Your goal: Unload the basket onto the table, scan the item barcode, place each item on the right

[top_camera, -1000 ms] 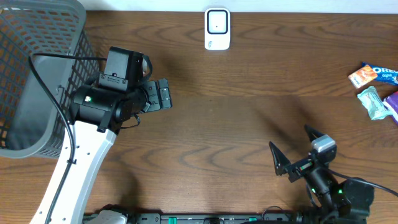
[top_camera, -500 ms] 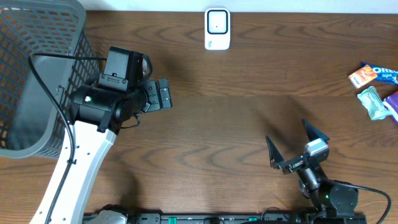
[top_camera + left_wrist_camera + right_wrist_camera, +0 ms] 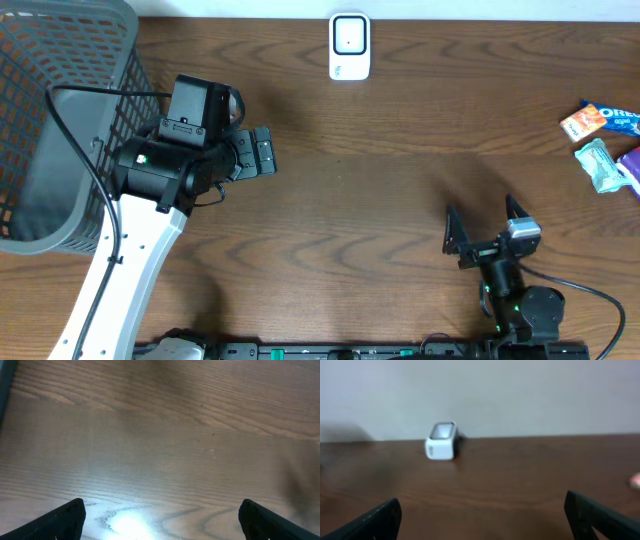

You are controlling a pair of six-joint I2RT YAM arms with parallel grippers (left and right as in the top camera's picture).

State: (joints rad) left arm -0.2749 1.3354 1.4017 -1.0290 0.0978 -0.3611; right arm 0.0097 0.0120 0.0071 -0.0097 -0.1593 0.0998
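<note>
The left gripper (image 3: 264, 152) hangs over the brown wooden worktop (image 3: 380, 180) beside the grey plastic mesh basket (image 3: 100, 60) at the far left corner. Its jaws are spread wide and hold nothing. The right gripper (image 3: 483, 214) sits near the front edge, its jaws also spread and empty. The blue-and-orange snack packet (image 3: 598, 120) and the pale green wrapper (image 3: 598, 165) lie at the right edge. The white box-shaped barcode scanner (image 3: 349, 45) stands at the middle of the far edge.
</note>
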